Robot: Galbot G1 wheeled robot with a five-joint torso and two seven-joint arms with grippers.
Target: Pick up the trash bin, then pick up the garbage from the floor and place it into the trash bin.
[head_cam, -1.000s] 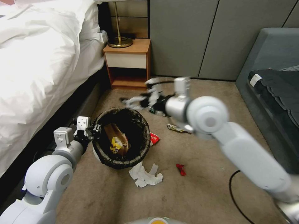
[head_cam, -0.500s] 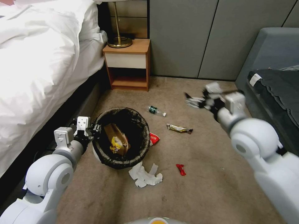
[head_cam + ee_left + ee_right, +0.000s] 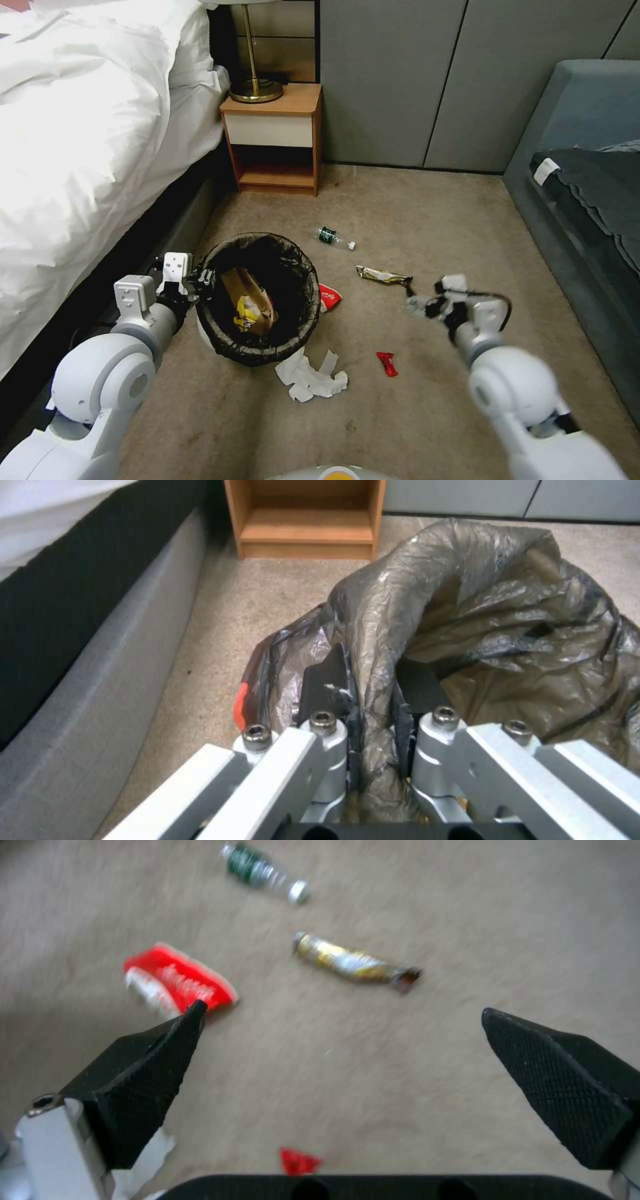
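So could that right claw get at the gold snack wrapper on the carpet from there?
Probably yes. The right claw is open and hangs just beside the gold wrapper, with bare carpet between and nothing blocking. The left claw is busy gripping the bin.

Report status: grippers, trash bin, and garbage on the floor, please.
Left gripper shut on trash bin rim. Right gripper open, empty, above the carpet near the gold wrapper. Bottle, tissues on floor. Nothing blocking.
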